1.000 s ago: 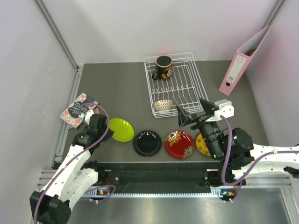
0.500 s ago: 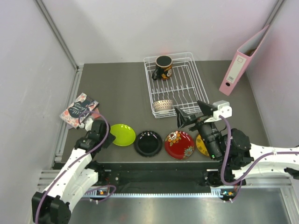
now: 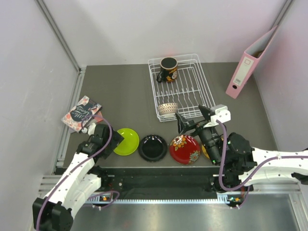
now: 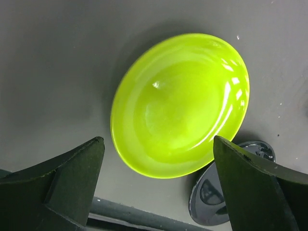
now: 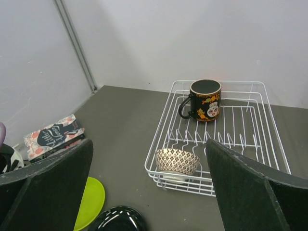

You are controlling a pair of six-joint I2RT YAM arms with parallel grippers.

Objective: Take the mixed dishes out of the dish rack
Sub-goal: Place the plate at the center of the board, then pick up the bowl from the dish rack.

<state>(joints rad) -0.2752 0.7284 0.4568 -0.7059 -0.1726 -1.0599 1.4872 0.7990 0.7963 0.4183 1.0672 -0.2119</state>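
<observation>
I see my left tool [image 4: 156,144] wide open over the lime green plate [image 4: 180,103], which lies flat on the worktop [image 3: 120,91] beside the black plate [image 3: 152,147]. My right tool [image 5: 149,144] gapes empty too, facing the dish rack [image 3: 190,91] – the bowl [image 5: 176,161] and mug [image 5: 205,100] sit inside

Green plate [image 4: 180,103]: glossy, smooth, bright highlights. Black plate [image 3: 152,147]: glossy, mirror-like. Rack [image 3: 187,89]: white coated wire. Mug [image 5: 206,98]: shiny glaze. Table [image 3: 120,91]: matt dk grey.

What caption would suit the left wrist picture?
Open left gripper hovers over the lime green plate lying on the table, black plate beside it.
</observation>
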